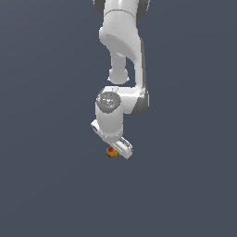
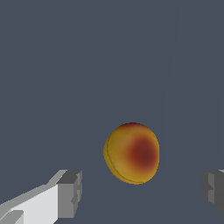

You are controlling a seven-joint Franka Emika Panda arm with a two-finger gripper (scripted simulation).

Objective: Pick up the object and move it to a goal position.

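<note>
The object is a small round ball, yellow-orange with a dark red patch. In the wrist view the ball (image 2: 132, 153) lies on the grey floor, ahead of and between my two grey fingertips (image 2: 70, 192), which stand wide apart and touch nothing. My gripper (image 2: 142, 192) is open. In the exterior view the ball (image 1: 111, 152) peeks out just beside the lower end of the white gripper (image 1: 121, 149), which hangs low over the floor and hides part of it.
The white arm (image 1: 121, 51) comes down from the top of the exterior view. A plain dark grey floor (image 1: 185, 185) fills the rest of both views.
</note>
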